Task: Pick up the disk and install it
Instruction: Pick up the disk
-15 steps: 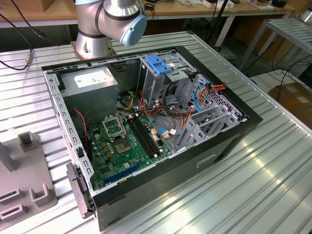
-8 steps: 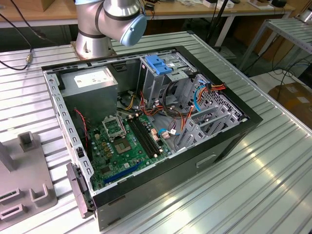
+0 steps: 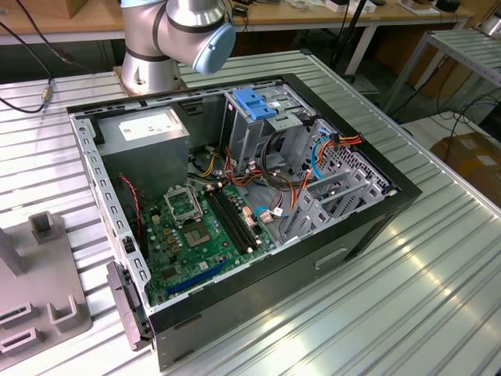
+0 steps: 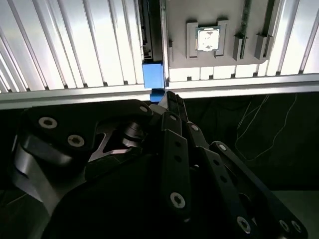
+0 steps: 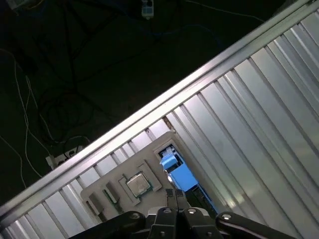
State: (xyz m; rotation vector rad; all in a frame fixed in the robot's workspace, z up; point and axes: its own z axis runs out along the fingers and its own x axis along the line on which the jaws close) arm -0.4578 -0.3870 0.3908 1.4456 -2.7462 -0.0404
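One disk (image 5: pixel 180 174) stands on edge in a grey holder (image 5: pixel 149 155) on the table (image 5: pixel 259 124), just ahead of the pincer (image 5: pixel 174 195). Its long axis points away, and the fingers look pressed together, empty.

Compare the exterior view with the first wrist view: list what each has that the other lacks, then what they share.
Exterior view adds: the open computer case, its motherboard, the power-supply box, the blue latch on the drive cage, and the arm's base. First wrist view adds: the gripper, fingertips together, the disk in its blue carrier standing in a slot of the grey fixture, and a processor chip beside it. Both: the ribbed metal table and, apparently, that same fixture.
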